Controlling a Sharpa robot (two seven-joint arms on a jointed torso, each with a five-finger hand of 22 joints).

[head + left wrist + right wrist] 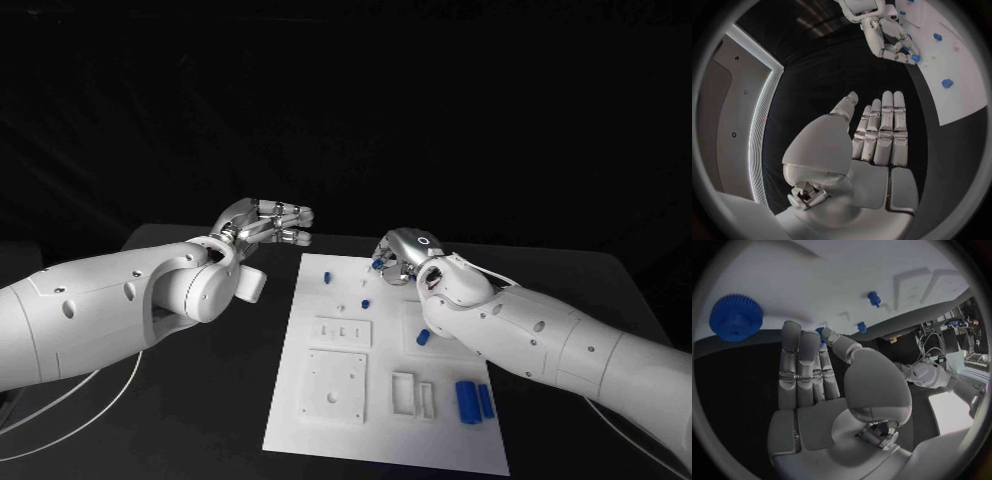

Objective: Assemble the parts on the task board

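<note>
Black table (173, 420) carried white rectangular task board (339, 440) at centre. Left hand (267, 224) hovered over bare table just beside board's far left corner; fingers (882, 130) extended, pressed side by side, holding nothing. Right hand (404, 255) sat over board's far edge; fingers (798, 365) curled towards thumb, thumb tip touching small blue part (821, 332), possibly pinched, contact unclear. Blue toothed gear (736, 317) lay on board near right hand. Two blue cylinders (473, 400) lay at board's near right side.
</note>
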